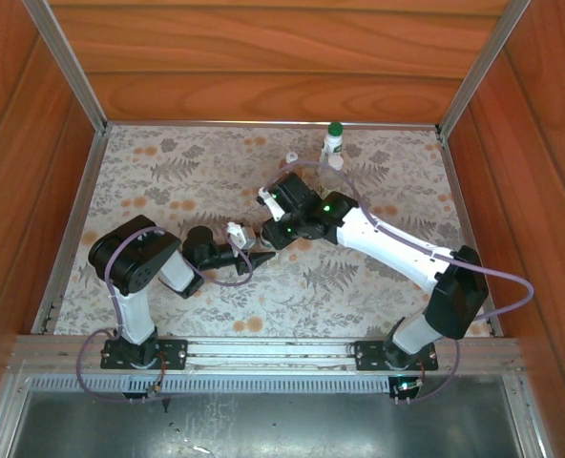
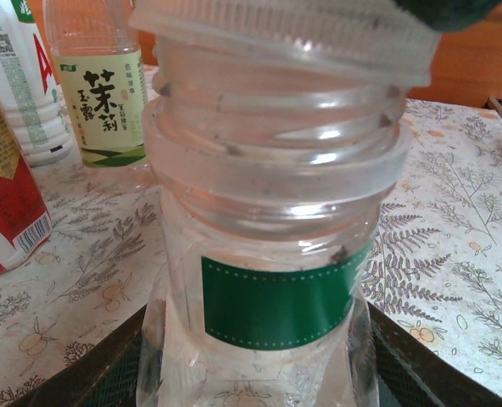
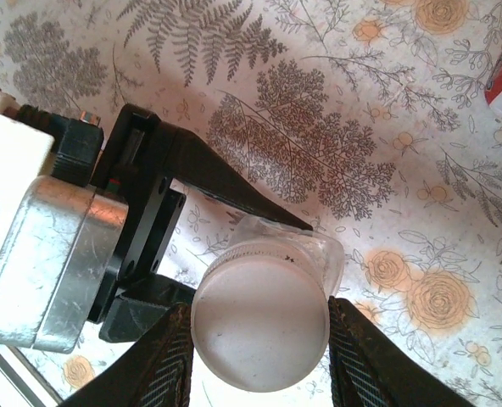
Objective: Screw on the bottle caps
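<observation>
The left gripper (image 1: 252, 248) is clamping the clear green-label bottle (image 2: 272, 305) low on its body, near the middle of the table (image 1: 168, 181). The right gripper (image 3: 259, 356) is pinching the white cap (image 3: 258, 314) atop the neck, with threads showing beneath. Threading looks barely begun. The next move calls for levelling the cap, then twisting it against a braced bottle.

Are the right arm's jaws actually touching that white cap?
Touching. Right wrist view: the right gripper presses its jaws against both sides of the white cap, no gap.
</observation>
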`<action>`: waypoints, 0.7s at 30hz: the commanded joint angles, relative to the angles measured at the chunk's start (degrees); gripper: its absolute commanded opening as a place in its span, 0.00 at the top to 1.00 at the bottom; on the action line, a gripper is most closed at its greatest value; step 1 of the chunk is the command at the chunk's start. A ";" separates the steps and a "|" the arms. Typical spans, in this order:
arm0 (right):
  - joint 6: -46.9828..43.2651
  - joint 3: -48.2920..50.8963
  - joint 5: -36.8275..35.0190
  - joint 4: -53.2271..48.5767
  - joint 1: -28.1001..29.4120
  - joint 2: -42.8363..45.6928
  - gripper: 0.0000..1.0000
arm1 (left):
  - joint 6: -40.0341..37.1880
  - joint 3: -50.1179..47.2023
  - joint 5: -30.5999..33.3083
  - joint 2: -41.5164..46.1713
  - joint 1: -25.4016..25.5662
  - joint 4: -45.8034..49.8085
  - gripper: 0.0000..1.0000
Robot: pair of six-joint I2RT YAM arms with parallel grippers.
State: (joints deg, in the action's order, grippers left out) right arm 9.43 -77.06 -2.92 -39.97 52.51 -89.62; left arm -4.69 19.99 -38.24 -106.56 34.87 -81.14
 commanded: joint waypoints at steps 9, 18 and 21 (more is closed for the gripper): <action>-4.72 -8.45 2.84 -12.82 0.36 -7.36 0.59 | -1.00 0.14 -0.84 -0.62 -0.19 1.78 0.47; -5.87 -8.37 1.60 -13.21 1.49 -7.58 0.58 | -0.86 0.30 -0.63 -0.82 -0.13 2.13 0.47; -4.90 -7.10 0.45 -12.03 1.45 -6.80 0.59 | -0.89 0.23 -0.57 -0.80 -0.18 2.13 0.47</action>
State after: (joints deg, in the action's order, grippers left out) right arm 4.58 -85.78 -2.90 -48.84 52.99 -95.57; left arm -4.67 19.99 -38.28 -106.56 34.87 -81.03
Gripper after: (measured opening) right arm 0.412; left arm 0.540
